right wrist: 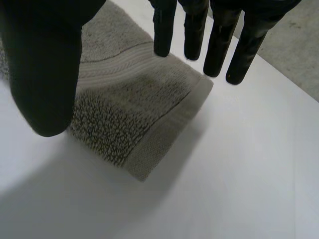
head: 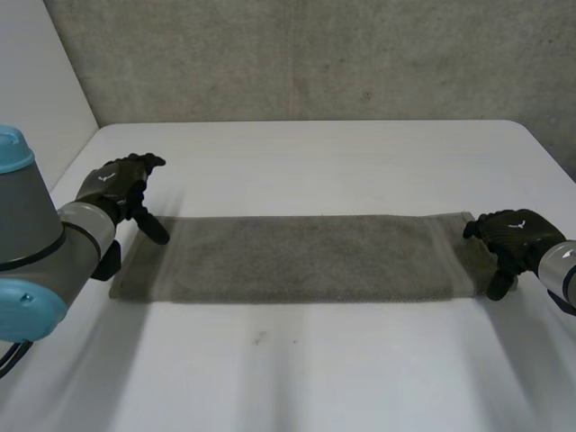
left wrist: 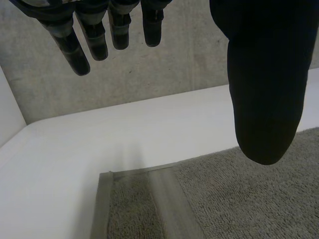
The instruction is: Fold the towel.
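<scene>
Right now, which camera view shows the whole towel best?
The head view: the towel lies there full length and flat. The left wrist view gives one hemmed corner; the right wrist view gives a corner of the opposite end.

the left hand (head: 121, 184) is carried at the end of the left arm (head: 36, 243), with the palm turned downward. in the left wrist view its fingers (left wrist: 75, 50) are held straight and close together, and the thumb (left wrist: 264, 89) is set well apart from them. the right hand (head: 511, 236) is held low at the end of the right arm (head: 562, 265). its fingers (right wrist: 218, 45) are likewise extended side by side, and its thumb (right wrist: 45, 74) is spread wide of them, the gap between being left open.
</scene>
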